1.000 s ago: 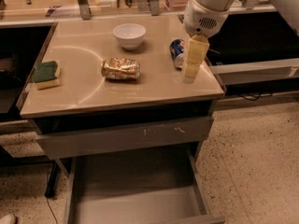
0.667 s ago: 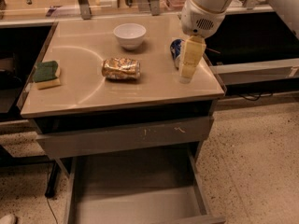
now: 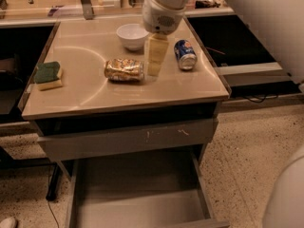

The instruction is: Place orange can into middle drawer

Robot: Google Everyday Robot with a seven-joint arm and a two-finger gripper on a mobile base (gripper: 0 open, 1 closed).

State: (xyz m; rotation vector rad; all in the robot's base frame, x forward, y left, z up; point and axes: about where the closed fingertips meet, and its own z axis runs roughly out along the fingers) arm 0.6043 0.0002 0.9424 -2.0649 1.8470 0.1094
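The orange can (image 3: 124, 70) lies on its side near the middle of the tan tabletop (image 3: 95, 94). It is shiny golden-orange with a crinkled surface. My gripper (image 3: 154, 63) hangs from the white arm (image 3: 164, 6), pointing down just to the right of the can, close to its right end and holding nothing. The middle drawer (image 3: 137, 194) is pulled out below the table's front, with its flat grey floor showing and nothing in it.
A blue can (image 3: 185, 54) lies right of the gripper. A white bowl (image 3: 132, 34) stands behind the orange can. A green and yellow sponge (image 3: 47, 75) sits at the left edge. The scratched grey drawer front (image 3: 128, 139) is above the open drawer.
My gripper has moved left, from over the blue can to just right of the orange can. The cans, bowl and sponge have not moved.
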